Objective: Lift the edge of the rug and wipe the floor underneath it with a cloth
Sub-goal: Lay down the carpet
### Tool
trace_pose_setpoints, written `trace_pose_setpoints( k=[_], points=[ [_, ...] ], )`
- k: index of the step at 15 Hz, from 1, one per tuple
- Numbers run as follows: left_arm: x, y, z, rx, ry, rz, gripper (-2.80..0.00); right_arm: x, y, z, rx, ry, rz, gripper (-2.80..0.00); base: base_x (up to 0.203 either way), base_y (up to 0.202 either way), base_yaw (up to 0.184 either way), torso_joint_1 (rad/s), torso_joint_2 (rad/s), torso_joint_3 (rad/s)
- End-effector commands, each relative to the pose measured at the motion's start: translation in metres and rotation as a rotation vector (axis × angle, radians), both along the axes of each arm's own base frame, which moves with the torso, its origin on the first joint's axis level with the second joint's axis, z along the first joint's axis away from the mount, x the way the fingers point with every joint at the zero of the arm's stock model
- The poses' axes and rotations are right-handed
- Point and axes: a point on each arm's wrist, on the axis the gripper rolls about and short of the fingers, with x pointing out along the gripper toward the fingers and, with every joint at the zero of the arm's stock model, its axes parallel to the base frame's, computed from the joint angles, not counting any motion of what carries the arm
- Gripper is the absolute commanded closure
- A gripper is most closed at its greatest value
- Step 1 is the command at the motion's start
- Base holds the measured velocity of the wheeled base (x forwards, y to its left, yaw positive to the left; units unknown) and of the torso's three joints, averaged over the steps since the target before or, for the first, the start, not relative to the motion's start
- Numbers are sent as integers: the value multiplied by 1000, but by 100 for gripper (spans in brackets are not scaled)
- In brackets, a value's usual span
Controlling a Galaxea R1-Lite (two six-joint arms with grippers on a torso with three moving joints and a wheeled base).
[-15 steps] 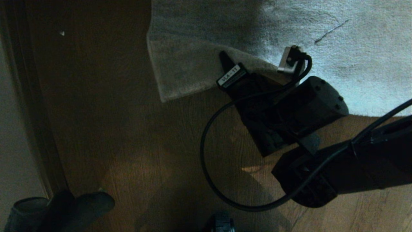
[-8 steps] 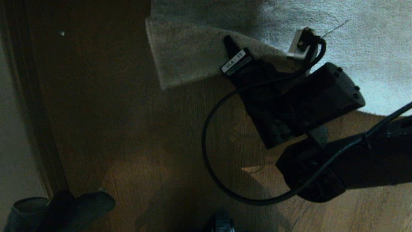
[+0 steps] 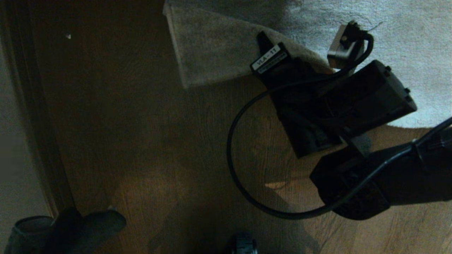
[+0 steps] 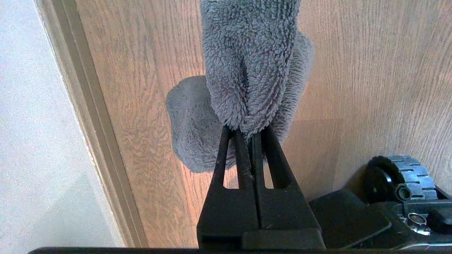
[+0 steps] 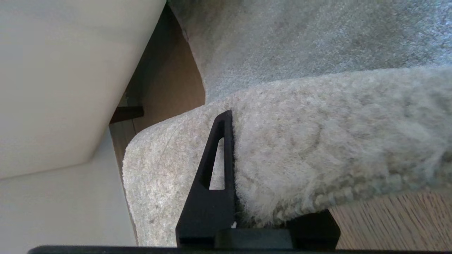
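Note:
The light grey rug (image 3: 395, 24) fills the top of the head view. Its near corner (image 3: 212, 53) is lifted and folded back, paler underside up. My right gripper (image 3: 265, 42) is shut on the rug's edge. In the right wrist view one black finger (image 5: 220, 155) lies against the rug (image 5: 317, 141), and the pile hides the other. Brown wood floor (image 3: 169, 148) shows below the lifted edge. The parked left gripper (image 4: 247, 131) is shut on the dark grey fluffy cloth (image 4: 250, 63), which hangs at the head view's lower left (image 3: 102, 220).
A pale wall with a dark skirting board (image 3: 39, 134) runs along the left side. A pale piece of furniture (image 5: 60, 70) with a dark foot (image 5: 125, 113) stands beside the rug corner. The robot's base wheel (image 4: 399, 174) sits near the cloth.
My right gripper has moved away and to the right with the rug edge, folding the corner further back and baring more floor. The left gripper and cloth have not moved.

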Motion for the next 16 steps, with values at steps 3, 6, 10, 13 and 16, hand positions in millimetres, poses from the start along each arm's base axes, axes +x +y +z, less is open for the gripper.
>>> trace_pose_setpoints(
  k=[3, 6, 10, 13, 16],
  points=[
    [0, 0, 0, 0, 0, 0, 0, -2, -3, 5, 45, -30, -1, 0, 0, 0, 0, 0, 0, 0],
    [0, 0, 0, 0, 0, 0, 0, -3, -2, 4, 45, -29, 3, -280, 0, 0, 0, 0, 0, 0],
    [0, 0, 0, 0, 0, 0, 0, -5, -3, 7, 73, -27, 25, -280, 0, 0, 0, 0, 0, 0],
    [0, 0, 0, 0, 0, 0, 0, -18, -5, 17, 130, -30, 86, -280, 0, 0, 0, 0, 0, 0],
    [0, 0, 0, 0, 0, 0, 0, -37, -15, 39, 243, -50, 173, -280, 0, 0, 0, 0, 0, 0]
  ],
)
